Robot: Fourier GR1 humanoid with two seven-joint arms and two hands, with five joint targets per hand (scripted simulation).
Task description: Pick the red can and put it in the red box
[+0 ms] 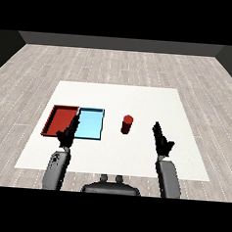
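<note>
Here the white table (134,158) spreads as a flat, matte rectangle over pale wood-grain floor (117,59), and on its 9 o'clock side lie two shallow rectangular trays touching edge to edge: the red tray (53,117) outermost, the blue tray (90,123) beside it. The can (127,124), a small smooth red cylinder, stands upright near the table's middle, at 3 o'clock from the blue tray and untouched. By my judgement the reach has not begun. The right hand (161,141), fingers straight and holding nothing, hovers at 4 o'clock from the can; next it should move toward 10 o'clock and curl round it. The left hand (67,134), fingers likewise straight, overlaps the trays' near edges.
</note>
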